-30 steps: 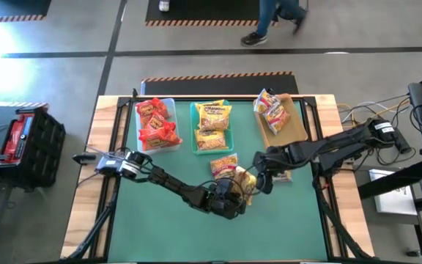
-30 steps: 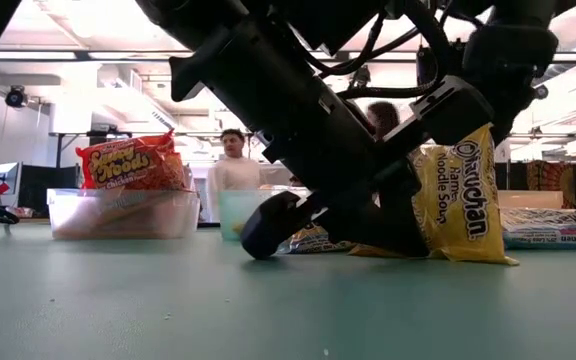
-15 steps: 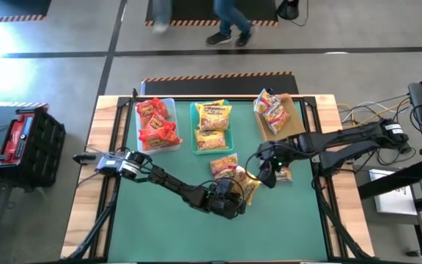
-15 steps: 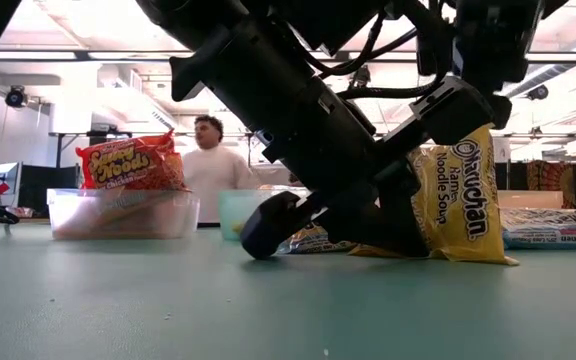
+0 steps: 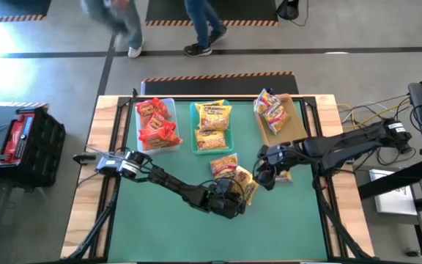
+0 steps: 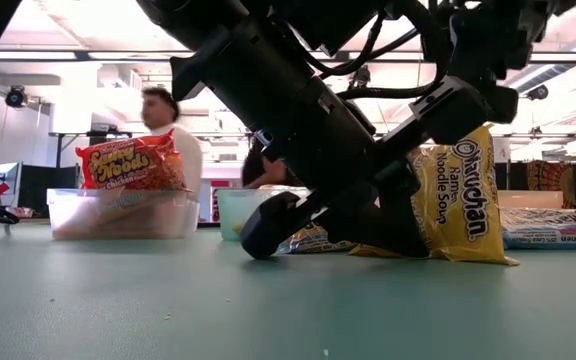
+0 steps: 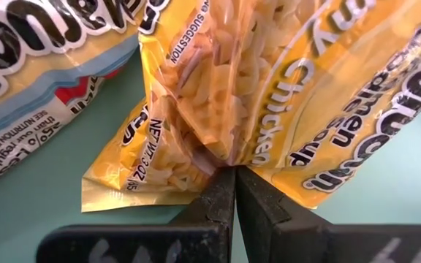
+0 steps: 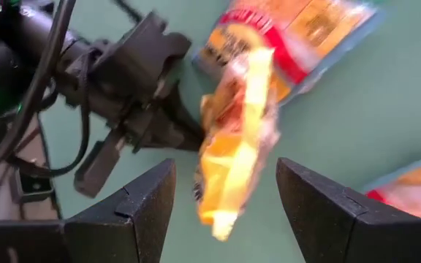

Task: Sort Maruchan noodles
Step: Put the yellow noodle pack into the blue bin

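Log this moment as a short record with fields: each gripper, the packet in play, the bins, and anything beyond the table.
left gripper: shut on the edge of a yellow Maruchan chicken packet, holding it upright on the green mat
right gripper: open, facing that held packet, not touching it
loose packets: two on the mat near the grippers, one behind the held packet, one under the right arm
clear bin: red-orange packets
teal bin: yellow packets
tan bin: yellow-and-pink packets
beyond table: people walking
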